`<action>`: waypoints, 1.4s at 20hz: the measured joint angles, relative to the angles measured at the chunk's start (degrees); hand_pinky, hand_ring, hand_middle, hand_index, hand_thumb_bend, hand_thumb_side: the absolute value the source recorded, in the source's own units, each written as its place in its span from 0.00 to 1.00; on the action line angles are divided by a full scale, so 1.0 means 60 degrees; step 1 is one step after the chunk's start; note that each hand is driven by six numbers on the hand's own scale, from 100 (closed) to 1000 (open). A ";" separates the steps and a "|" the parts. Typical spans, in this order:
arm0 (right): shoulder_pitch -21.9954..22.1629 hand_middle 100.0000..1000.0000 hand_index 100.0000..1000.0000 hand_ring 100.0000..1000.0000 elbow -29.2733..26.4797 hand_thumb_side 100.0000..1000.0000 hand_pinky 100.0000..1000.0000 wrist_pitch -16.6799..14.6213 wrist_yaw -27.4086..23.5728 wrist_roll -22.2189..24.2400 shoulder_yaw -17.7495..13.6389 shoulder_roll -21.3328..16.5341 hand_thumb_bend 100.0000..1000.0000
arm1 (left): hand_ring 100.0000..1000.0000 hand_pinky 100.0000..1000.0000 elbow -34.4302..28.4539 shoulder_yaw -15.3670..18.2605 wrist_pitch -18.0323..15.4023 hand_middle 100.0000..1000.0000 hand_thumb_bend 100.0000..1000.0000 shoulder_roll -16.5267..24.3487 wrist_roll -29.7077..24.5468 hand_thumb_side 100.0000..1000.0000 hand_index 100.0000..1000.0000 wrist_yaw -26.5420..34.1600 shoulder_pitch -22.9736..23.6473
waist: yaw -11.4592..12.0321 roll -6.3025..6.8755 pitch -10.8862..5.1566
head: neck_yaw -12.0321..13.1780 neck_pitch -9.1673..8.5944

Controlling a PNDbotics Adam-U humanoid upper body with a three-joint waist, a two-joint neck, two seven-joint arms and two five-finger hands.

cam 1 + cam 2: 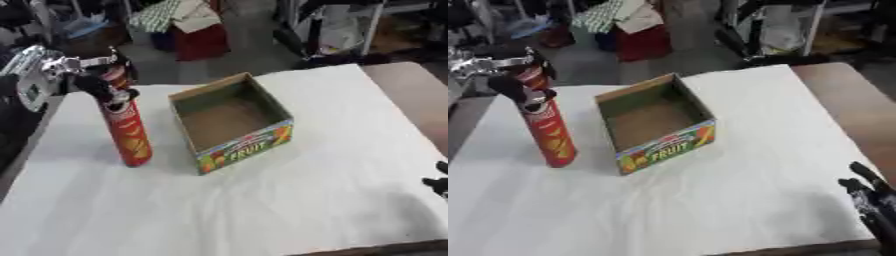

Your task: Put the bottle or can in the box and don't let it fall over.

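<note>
A tall red can (pixel 129 131) with yellow chips printed on it stands upright on the white cloth, left of the box. My left hand (pixel 112 85) comes in from the upper left and its fingers curl round the can's top. The open cardboard box (pixel 233 122), with "FRUIT" printed on its front, sits in the middle of the table and holds nothing. My right hand (pixel 871 196) hovers open at the lower right edge, fingers up, far from both.
The white cloth (pixel 297 190) covers most of the table. Bare brown tabletop (pixel 842 100) shows along the right side. Beyond the far edge, the floor holds a red bin (pixel 198 40) and clutter.
</note>
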 measured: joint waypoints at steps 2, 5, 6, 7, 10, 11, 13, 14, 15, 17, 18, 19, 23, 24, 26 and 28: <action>0.0001 1.00 0.91 0.84 0.0001 0.61 0.96 0.0001 0.0000 -0.0001 0.0000 0.0000 0.00 | 0.29 0.18 -0.0117 0.0038 0.0101 0.41 0.00 0.0089 0.0068 0.53 0.68 0.0090 -0.0020 | 0.0016 -0.0001 0.0003 | -0.0004 0.0000; 0.0001 1.00 0.91 0.84 0.0003 0.61 0.96 0.0005 0.0000 -0.0005 -0.0002 0.0000 0.00 | 0.29 0.18 -0.0373 0.0175 0.0261 0.41 0.00 0.0261 0.0219 0.53 0.68 0.0229 -0.0200 | 0.0035 -0.0002 0.0003 | -0.0012 0.0000; 0.0001 1.00 0.91 0.84 0.0004 0.61 0.96 0.0008 0.0000 -0.0008 -0.0002 0.0000 0.00 | 0.28 0.17 -0.0481 0.0227 0.0321 0.41 0.00 0.0310 0.0285 0.53 0.68 0.0267 -0.0273 | 0.0035 -0.0002 0.0003 | -0.0013 0.0000; 0.0002 1.00 0.91 0.84 0.0006 0.61 0.96 0.0010 0.0000 -0.0010 -0.0002 0.0000 0.00 | 0.28 0.17 -0.0580 0.0276 0.0383 0.40 0.00 0.0344 0.0362 0.53 0.68 0.0310 -0.0336 | 0.0036 -0.0002 0.0003 | -0.0013 0.0000; 0.0003 1.00 0.91 0.84 0.0009 0.61 0.96 0.0011 0.0000 -0.0012 -0.0002 0.0000 0.00 | 0.27 0.15 -0.0815 0.0428 0.0589 0.40 0.00 0.0383 0.0730 0.53 0.68 0.0345 -0.0573 | 0.0033 -0.0002 0.0001 | -0.0013 0.0000; 0.0003 1.00 0.91 0.84 0.0012 0.61 0.96 0.0011 0.0000 -0.0012 -0.0001 0.0000 0.00 | 0.27 0.15 -0.0870 0.0471 0.0649 0.40 0.00 0.0373 0.0907 0.53 0.69 0.0360 -0.0666 | 0.0029 -0.0002 0.0001 | -0.0013 0.0000; 0.0003 1.00 0.91 0.84 0.0028 0.61 0.96 0.0016 0.0000 -0.0004 0.0005 0.0000 0.00 | 0.27 0.15 -0.0930 0.0526 0.0758 0.40 0.00 0.0280 0.1354 0.53 0.69 0.0394 -0.0852 | -0.0001 -0.0004 0.0000 | -0.0004 0.0000; 0.0003 1.00 0.91 0.84 0.0030 0.61 0.96 0.0018 0.0000 0.0004 0.0021 0.0000 0.00 | 0.26 0.15 -0.0939 0.0530 0.0800 0.40 0.00 0.0166 0.1620 0.53 0.69 0.0395 -0.0945 | -0.0025 -0.0005 0.0000 | 0.0008 0.0000; 0.0003 1.00 0.91 0.84 0.0031 0.61 0.96 0.0016 0.0000 0.0012 0.0040 0.0000 0.00 | 0.26 0.14 -0.0941 0.0531 0.0829 0.40 0.00 0.0022 0.1913 0.52 0.68 0.0395 -0.1037 | -0.0053 -0.0006 0.0000 | 0.0026 0.0000; 0.0001 1.00 0.91 0.84 0.0035 0.61 0.96 0.0015 0.0000 0.0023 0.0058 0.0000 0.00 | 0.26 0.14 -0.0941 0.0531 0.0859 0.40 0.00 -0.0307 0.2561 0.51 0.68 0.0395 -0.1220 | -0.0106 -0.0006 0.0000 | 0.0052 -0.0001; -0.0001 1.00 0.91 0.84 0.0039 0.61 0.96 0.0015 0.0000 0.0028 0.0064 0.0000 0.00 | 0.26 0.14 -0.0938 0.0531 0.0865 0.40 0.00 -0.0471 0.2893 0.51 0.68 0.0392 -0.1303 | -0.0136 -0.0006 0.0000 | 0.0069 -0.0004; -0.0004 1.00 0.91 0.84 0.0047 0.61 0.96 0.0019 0.0000 0.0037 0.0079 0.0000 0.00 | 0.26 0.14 -0.0930 0.0530 0.0863 0.40 0.00 -0.0648 0.3222 0.51 0.69 0.0384 -0.1364 | -0.0167 -0.0006 0.0000 | 0.0089 -0.0010; -0.0102 1.00 0.91 0.84 0.0051 0.61 0.96 0.0014 -0.0001 0.0107 0.0166 0.0001 0.00 | 0.27 0.15 -0.0743 0.0491 0.0798 0.41 0.00 -0.1360 0.4358 0.52 0.70 0.0226 -0.1454 | -0.0379 -0.0020 0.0054 | 0.0191 -0.0081; -0.0119 1.00 0.91 0.84 0.0052 0.61 0.96 0.0012 -0.0003 0.0119 0.0177 0.0003 0.00 | 0.28 0.16 -0.0663 0.0453 0.0770 0.42 0.00 -0.1554 0.4585 0.53 0.70 0.0140 -0.1454 | -0.0426 -0.0035 0.0082 | 0.0215 -0.0109; -0.0170 1.00 0.91 0.84 0.0052 0.61 0.96 0.0009 -0.0008 0.0153 0.0202 0.0004 0.00 | 0.37 0.25 -0.0492 0.0366 0.0704 0.50 0.03 -0.1911 0.4957 0.59 0.76 -0.0074 -0.1450 | -0.0472 -0.0059 0.0117 | 0.0254 -0.0191; -0.0183 1.00 0.91 0.84 0.0052 0.61 0.96 0.0005 -0.0011 0.0186 0.0234 0.0006 0.00 | 0.47 0.40 -0.0312 0.0238 0.0606 0.60 0.15 -0.2205 0.5203 0.66 0.83 -0.0436 -0.1406 | -0.0520 -0.0059 0.0131 | 0.0278 -0.0331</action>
